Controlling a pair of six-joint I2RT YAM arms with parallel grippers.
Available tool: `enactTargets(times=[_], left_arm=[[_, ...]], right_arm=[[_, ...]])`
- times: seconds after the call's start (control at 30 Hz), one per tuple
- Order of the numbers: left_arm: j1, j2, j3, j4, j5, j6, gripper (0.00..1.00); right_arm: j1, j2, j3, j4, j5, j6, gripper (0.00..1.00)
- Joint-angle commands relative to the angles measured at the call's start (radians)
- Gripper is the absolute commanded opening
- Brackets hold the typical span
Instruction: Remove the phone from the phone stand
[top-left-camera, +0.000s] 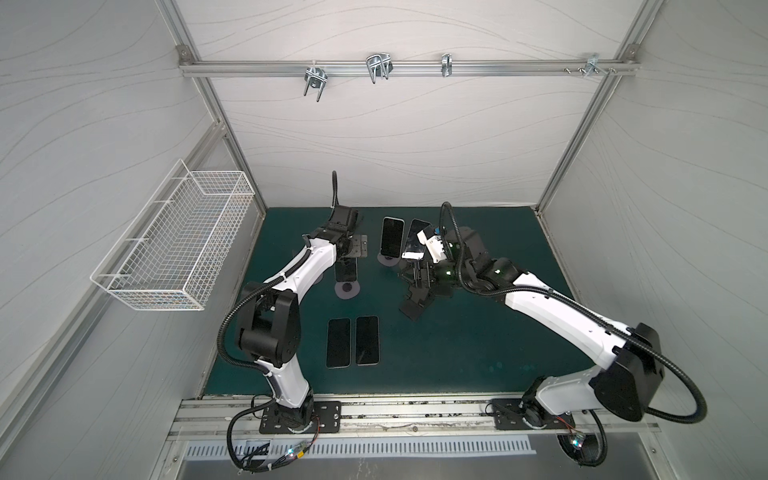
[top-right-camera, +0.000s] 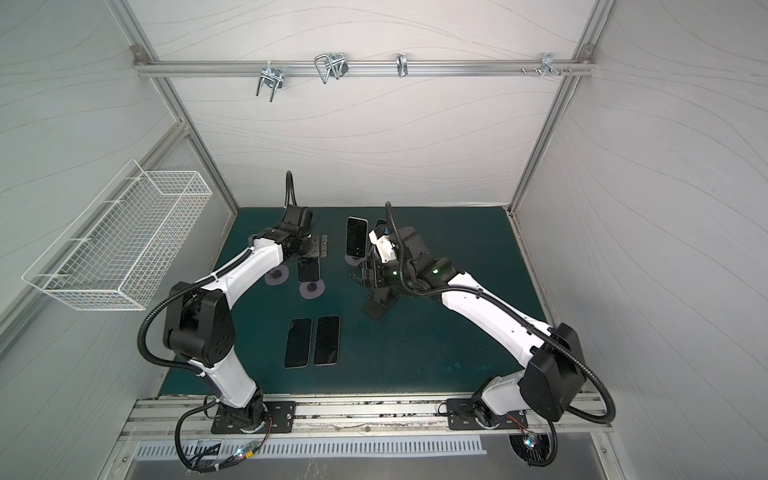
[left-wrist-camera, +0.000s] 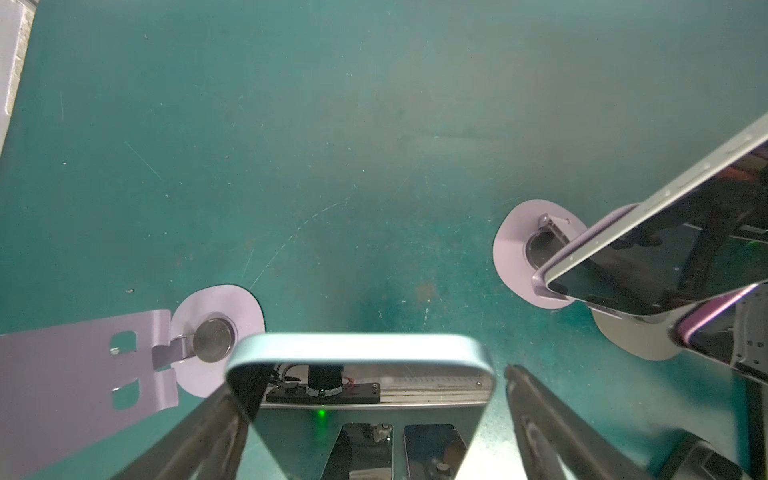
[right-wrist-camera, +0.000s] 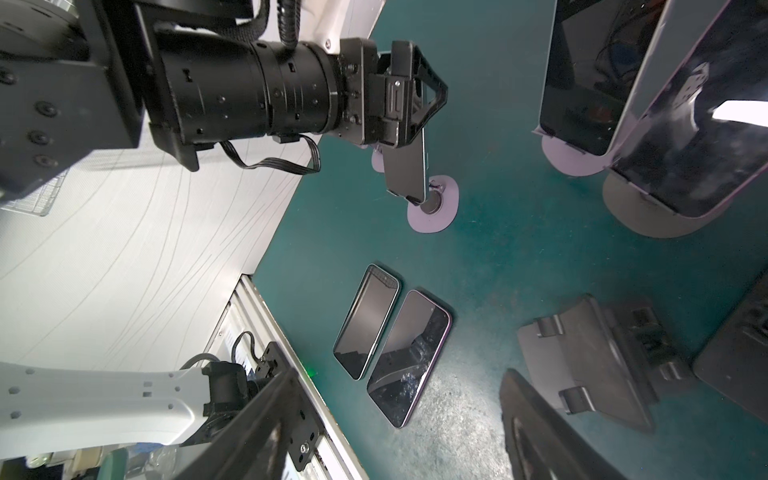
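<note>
1. While the left gripper straddles the phone on its phone stand, its jaws gape wide and aren't clamped.
2. Right gripper: half-open, empty, near a black stand.
3. Spare lilac holder is just beside; two flat phones lie nearby.

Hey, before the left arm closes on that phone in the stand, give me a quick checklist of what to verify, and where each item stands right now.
1. The left gripper is open and straddles the top edge of the phone: ok.
2. The phone rests on its lilac stand: ok.
3. The phone is centred between the fingers: not ok. One sits at its edge and the other shows a gap.
4. The right gripper is open, empty and apart from the left one: ok.
5. There is bare mat beside the two flat phones for set-down: ok.
6. The lilac stand stays down during the lift: cannot tell.
</note>
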Motion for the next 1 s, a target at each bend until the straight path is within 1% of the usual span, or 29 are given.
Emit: enactTargets(times=[0.0,0.2,0.3,0.47,0.57,0.73,0.83,0.97], left_arm=[[-0.010,0.015,0.044,-0.009,-0.034,-0.022,0.94],[-0.016,0.024,0.050,-0.015,-0.045,-0.036,0.92],[-0.018,0.031,0.059,-0.027,-0.048,-0.043,0.91],[-0.019,0.038,0.069,-0.037,-0.056,-0.049,0.89],[-0.020,0.039,0.068,-0.038,-0.060,-0.049,0.85],[-0.021,0.045,0.064,-0.054,-0.077,-0.052,0.77],[-0.021,0.044,0.060,-0.051,-0.074,-0.052,0.73],[-0.022,0.045,0.052,-0.055,-0.077,-0.047,0.74]], right_arm=[[-0.008,0.031,0.031,0.045,-0.037,0.014,0.78],[-0.024,0.078,0.023,0.081,-0.020,0.012,0.78],[-0.048,0.082,0.019,0.064,-0.038,0.000,0.78],[-0.088,0.048,-0.040,0.086,-0.090,-0.042,0.78],[-0.104,0.028,-0.067,0.108,-0.117,-0.066,0.79],[-0.120,0.034,-0.047,0.103,-0.154,-0.101,0.79],[-0.122,0.051,-0.032,0.108,-0.169,-0.098,0.79],[-0.125,0.067,-0.023,0.116,-0.190,-0.066,0.79]])
